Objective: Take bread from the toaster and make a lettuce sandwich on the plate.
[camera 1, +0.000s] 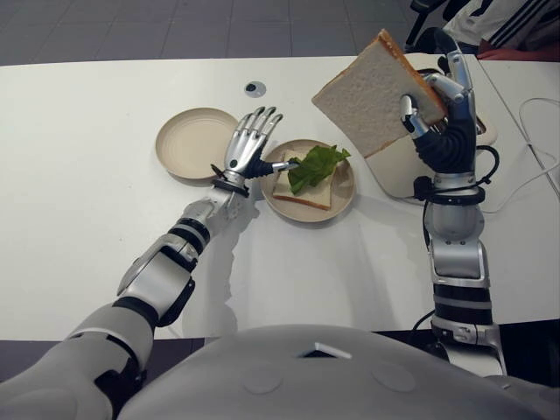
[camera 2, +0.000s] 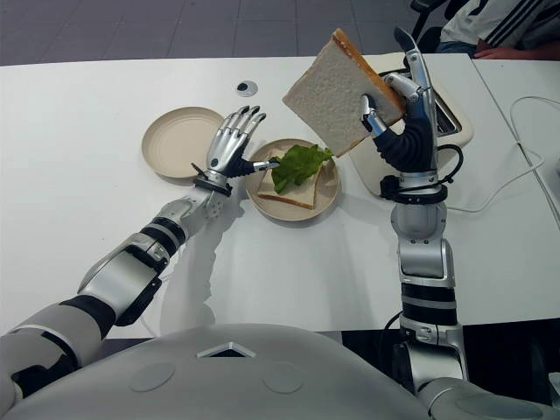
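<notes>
bread slice [camera 2: 337,92] gripped aloft by right hand [camera 2: 407,122], left hand [camera 2: 229,144] spread empty beside lettuce [camera 1: 317,164] on plate [camera 1: 343,189].

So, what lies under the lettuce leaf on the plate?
A slice of bread lies flat on the plate, under the lettuce. The leaf covers much of the slice's top, so anything between them cannot be seen.

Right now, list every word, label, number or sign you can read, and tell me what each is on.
No text can be read.
Slice of bread in the right hand: plain.
Sandwich plate and empty plate: blank.
Toaster: no legible marking.
Small round disc: too small to tell any marking.
</notes>
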`<state>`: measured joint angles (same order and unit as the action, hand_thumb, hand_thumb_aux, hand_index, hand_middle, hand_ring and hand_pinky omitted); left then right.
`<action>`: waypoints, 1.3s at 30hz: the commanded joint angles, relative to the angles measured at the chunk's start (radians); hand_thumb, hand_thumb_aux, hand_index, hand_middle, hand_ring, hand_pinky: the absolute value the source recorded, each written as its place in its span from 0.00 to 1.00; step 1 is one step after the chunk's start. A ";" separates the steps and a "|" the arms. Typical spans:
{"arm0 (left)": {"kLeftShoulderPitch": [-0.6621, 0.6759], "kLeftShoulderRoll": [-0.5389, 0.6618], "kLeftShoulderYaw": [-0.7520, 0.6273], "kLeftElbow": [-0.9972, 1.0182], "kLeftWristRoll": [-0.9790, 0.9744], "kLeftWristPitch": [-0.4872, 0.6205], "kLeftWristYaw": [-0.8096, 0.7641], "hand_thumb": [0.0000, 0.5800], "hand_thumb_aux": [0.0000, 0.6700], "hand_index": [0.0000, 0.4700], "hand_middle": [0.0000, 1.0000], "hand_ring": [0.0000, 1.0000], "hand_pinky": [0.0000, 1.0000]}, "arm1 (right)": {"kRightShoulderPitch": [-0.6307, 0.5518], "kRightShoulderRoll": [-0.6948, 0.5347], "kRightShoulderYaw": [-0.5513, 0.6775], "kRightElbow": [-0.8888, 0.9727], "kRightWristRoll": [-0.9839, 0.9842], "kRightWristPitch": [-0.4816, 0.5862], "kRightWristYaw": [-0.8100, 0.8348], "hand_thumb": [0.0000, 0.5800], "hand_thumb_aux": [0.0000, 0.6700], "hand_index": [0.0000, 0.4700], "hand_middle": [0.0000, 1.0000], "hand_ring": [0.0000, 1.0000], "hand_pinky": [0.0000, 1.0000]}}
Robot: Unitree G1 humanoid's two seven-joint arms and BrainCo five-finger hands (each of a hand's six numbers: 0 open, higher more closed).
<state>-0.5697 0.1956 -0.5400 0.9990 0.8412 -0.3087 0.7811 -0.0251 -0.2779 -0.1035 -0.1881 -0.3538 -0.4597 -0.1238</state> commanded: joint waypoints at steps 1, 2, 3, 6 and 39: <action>-0.006 0.001 0.014 0.043 -0.033 -0.026 0.002 0.00 0.00 0.00 0.00 0.00 0.00 | 0.001 0.003 0.041 0.044 0.012 -0.019 0.027 1.00 1.00 1.00 0.00 0.00 0.00; -0.008 -0.002 0.015 0.055 -0.041 -0.038 -0.002 0.00 0.00 0.00 0.00 0.00 0.00 | -0.008 -0.009 0.049 0.059 0.027 -0.022 0.050 1.00 1.00 1.00 0.01 0.01 0.01; -0.012 -0.003 0.018 0.065 -0.048 -0.045 -0.003 0.00 0.00 0.00 0.00 0.00 0.00 | -0.020 -0.018 0.047 0.070 0.049 -0.018 0.069 1.00 1.00 1.00 0.01 0.01 0.01; -0.029 -0.016 0.030 0.100 -0.072 -0.053 -0.012 0.00 0.00 0.00 0.00 0.00 0.00 | -0.038 -0.036 0.018 0.083 0.116 -0.003 0.104 1.00 1.00 1.00 0.01 0.01 0.01; 0.048 0.015 -0.090 -0.297 0.213 0.092 -0.057 0.00 0.00 0.00 0.00 0.00 0.00 | -0.142 -0.007 -0.016 0.147 0.171 0.010 0.106 1.00 1.00 1.00 0.02 0.02 0.02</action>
<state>-0.4978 0.2316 -0.6125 0.6750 1.0520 -0.2167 0.7182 -0.1594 -0.2916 -0.1203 -0.0606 -0.1782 -0.4485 -0.0118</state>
